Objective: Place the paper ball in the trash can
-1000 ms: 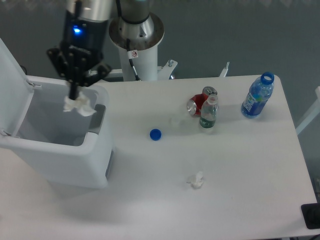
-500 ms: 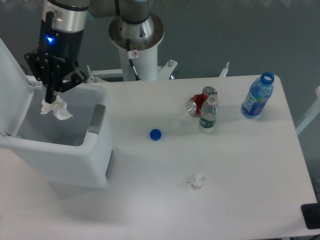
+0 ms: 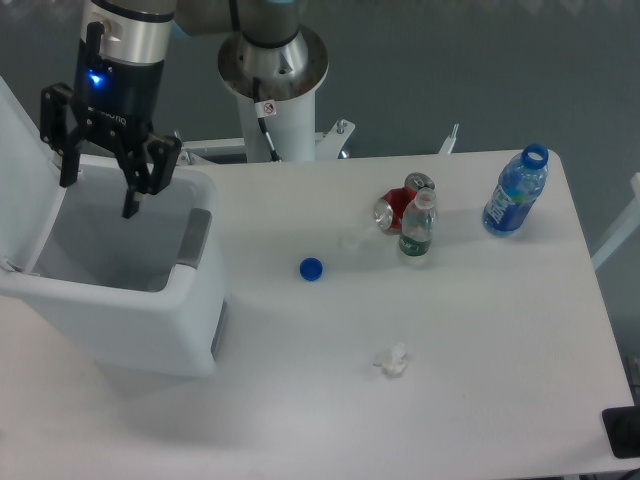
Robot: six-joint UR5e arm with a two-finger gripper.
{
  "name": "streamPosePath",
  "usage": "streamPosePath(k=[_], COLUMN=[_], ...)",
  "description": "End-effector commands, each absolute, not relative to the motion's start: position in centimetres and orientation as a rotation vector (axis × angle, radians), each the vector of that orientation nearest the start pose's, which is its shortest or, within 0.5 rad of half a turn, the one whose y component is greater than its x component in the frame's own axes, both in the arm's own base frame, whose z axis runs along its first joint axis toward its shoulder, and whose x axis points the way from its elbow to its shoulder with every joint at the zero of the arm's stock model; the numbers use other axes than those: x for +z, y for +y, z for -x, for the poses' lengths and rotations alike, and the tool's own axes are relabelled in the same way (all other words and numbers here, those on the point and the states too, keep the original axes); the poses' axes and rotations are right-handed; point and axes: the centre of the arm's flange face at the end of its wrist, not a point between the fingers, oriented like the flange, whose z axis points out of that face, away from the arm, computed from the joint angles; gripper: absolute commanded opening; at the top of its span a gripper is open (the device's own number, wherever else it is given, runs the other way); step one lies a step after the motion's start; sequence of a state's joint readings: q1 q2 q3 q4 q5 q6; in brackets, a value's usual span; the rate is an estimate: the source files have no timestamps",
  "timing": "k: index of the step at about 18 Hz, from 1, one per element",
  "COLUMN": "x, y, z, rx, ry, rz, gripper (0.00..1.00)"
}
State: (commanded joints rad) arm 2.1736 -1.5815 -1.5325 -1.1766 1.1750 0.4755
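White paper ball unseen, perhaps under the spread tool (image 3: 100, 197).

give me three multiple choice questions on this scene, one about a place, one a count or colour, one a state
1. Where does the loose blue cap lie?
A. inside the bin
B. on the table between the bin and the bottles
C. on top of the red can

2. How many upright bottles stand on the table?
A. two
B. four
C. none

3. How do the jaws of the tool stand?
A. shut on a white wad
B. spread open with nothing between them
C. shut on the blue cap

Answers:
1 B: the cap lies on bare table right of the bin.
2 A: a small green-labelled bottle and a blue bottle.
3 B: the fingers are apart over the open bin, holding nothing.
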Motion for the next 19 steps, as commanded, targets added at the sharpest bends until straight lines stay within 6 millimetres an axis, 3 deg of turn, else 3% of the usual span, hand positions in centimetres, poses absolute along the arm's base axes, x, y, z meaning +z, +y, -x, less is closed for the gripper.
streamPosePath(k=[8,12,16,19], x=[55.5,55.0,54.7,54.4], y=[50.0,48.8,47.5,47.2], z=[23.4,25.5,27.9,28.3], rx=[-0.053,0.129,0.177,0.181], ry=[-0.131,-0.021,0.065,0.076], rz=[2.578,2.66,2.673,2.679], gripper=[1.0,1.0,1.0,1.0])
